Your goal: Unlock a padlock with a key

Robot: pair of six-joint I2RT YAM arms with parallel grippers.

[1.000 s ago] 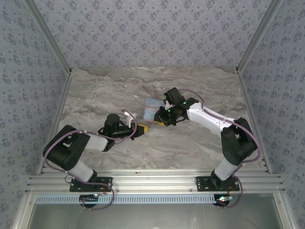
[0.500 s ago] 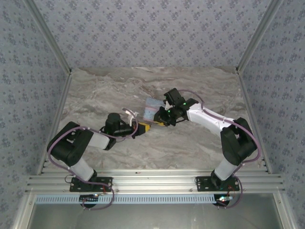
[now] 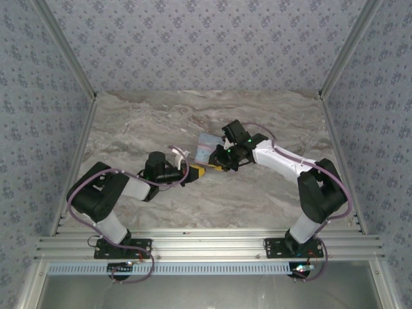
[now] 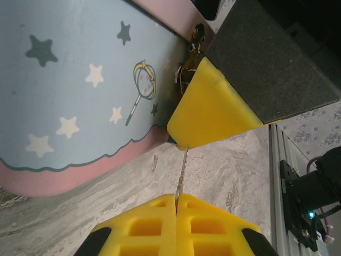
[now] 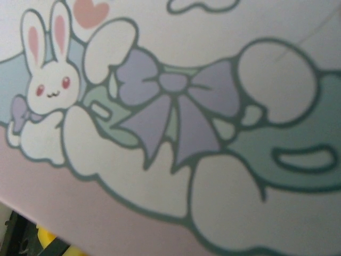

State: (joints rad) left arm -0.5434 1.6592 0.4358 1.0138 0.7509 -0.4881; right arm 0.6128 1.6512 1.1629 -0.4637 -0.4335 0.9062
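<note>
the left gripper (image 4: 176, 198) pinches the key (image 4: 183, 169), blade aimed at the padlock (image 4: 171, 141), mostly hidden behind the right gripper (image 3: 222, 159) beside the tin (image 4: 80, 80) at the table (image 3: 129, 129) centre. the right fingers' spread cannot be told; presumably they steady the lock for insertion.

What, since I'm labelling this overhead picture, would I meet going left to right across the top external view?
left arm → left hand → cartoon tin → right arm
</note>
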